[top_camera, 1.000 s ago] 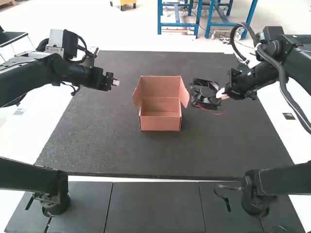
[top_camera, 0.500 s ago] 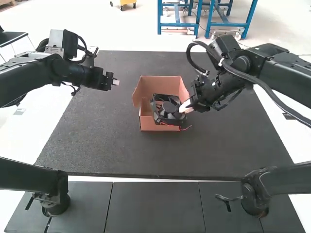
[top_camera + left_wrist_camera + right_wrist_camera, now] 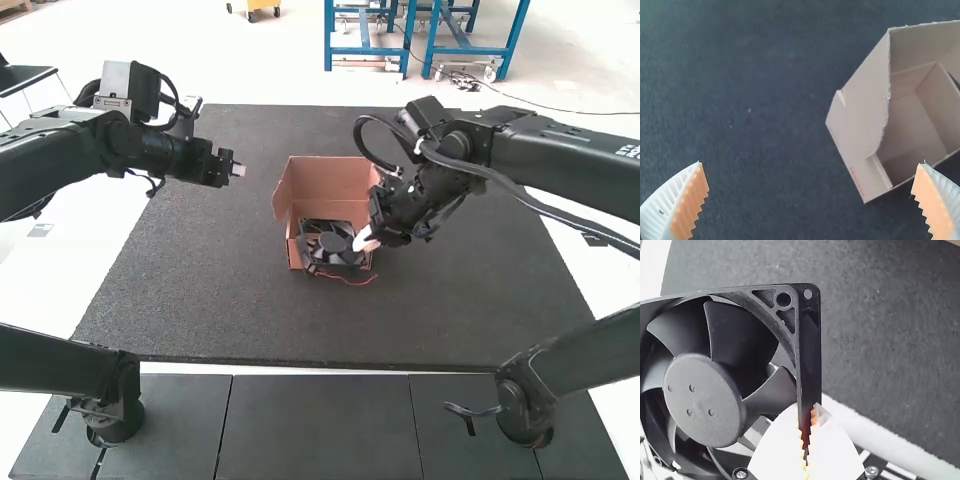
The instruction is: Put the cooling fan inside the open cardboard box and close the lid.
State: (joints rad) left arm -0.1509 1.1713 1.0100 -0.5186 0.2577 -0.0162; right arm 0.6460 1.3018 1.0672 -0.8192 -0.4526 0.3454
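Cooling fan (image 3: 332, 248) pinched by one edge of its black frame in the right tool (image 3: 366, 240), clamped tight on that rim. Held on edge at the 6 o'clock side of the open cardboard box (image 3: 335, 180), hiding the front wall; could not tell whether inside or just in front. Red wire (image 3: 362, 279) hung above the black mat (image 3: 200, 270) at 5 o'clock of the box. Left tool (image 3: 235, 169) spread wide, hovered above the mat at 9 o'clock of the box, well apart. Side flaps (image 3: 283, 190) stood up.

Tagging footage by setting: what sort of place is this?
Likely a robotics lab bench: left arm and right arm flank a black mat, with a cardboard box and cooling fan between them.
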